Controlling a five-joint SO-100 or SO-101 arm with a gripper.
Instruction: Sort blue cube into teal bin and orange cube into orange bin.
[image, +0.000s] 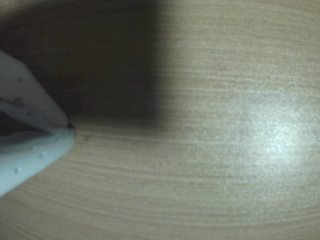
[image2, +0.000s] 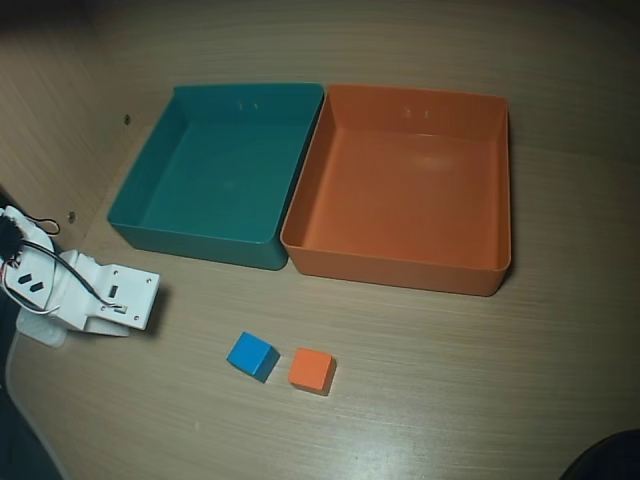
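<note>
In the overhead view the blue cube (image2: 252, 355) and the orange cube (image2: 311, 369) lie side by side on the wooden table, blue on the left, a small gap between them. Behind them stand the teal bin (image2: 195, 240) on the left and the orange bin (image2: 400, 270) on the right, touching; both are empty. My white arm (image2: 95, 295) sits folded at the left edge, well left of the cubes. In the wrist view my gripper (image: 69, 128) enters from the left; its two white fingertips meet with nothing between them. Only bare wood shows there.
The table (image2: 480, 400) is light wood grain. A wooden side wall (image2: 50, 120) rises at the left beside the teal bin. Cables run over the arm's base (image2: 30, 270). A dark shape (image2: 610, 460) sits in the bottom right corner.
</note>
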